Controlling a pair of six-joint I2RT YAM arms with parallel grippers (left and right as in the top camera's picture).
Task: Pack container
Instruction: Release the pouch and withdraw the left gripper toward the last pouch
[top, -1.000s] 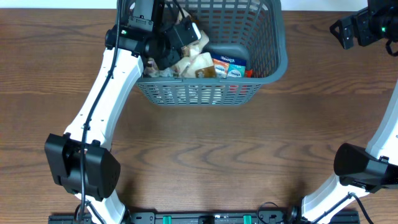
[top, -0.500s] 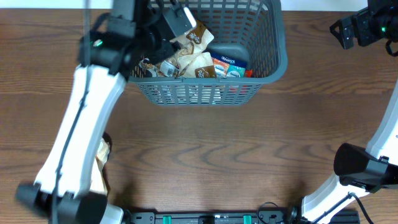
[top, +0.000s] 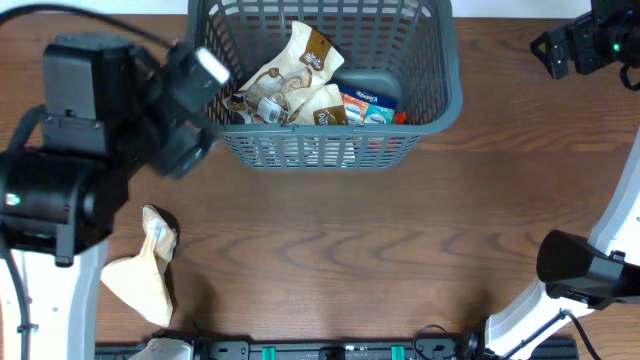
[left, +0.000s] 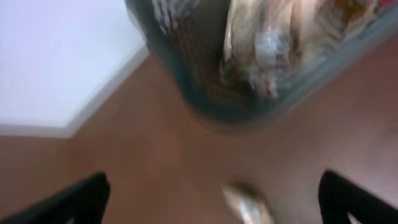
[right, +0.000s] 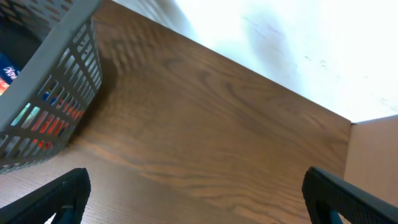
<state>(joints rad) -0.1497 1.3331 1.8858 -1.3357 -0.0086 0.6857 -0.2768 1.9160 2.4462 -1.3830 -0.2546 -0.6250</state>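
The container (top: 448, 95), a dark grey slotted basket, stands at the back middle of the table. Brown-and-cream snack packets (top: 300, 75) and an orange-and-blue packet (top: 365, 108) lie inside it. My left arm (top: 110, 140) is raised left of the basket. In the blurred left wrist view my left gripper (left: 211, 200) is open and holds nothing, with the basket (left: 249, 102) ahead of it and a pale packet (left: 249, 206) on the wood below. My right gripper (right: 205, 196) is open over bare wood at the back right, beside the basket wall (right: 56, 93).
A cream packet (top: 150, 265) lies on the wooden table (top: 400, 240) at the front left, near my left arm's base. The right arm's base (top: 585, 265) stands at the front right. The table's back edge meets a white wall (right: 298, 37).
My left gripper opened, left a brown packet in the basket, and swung up and left out of it. This uncovered the cream packet on the table. The right arm stayed still.
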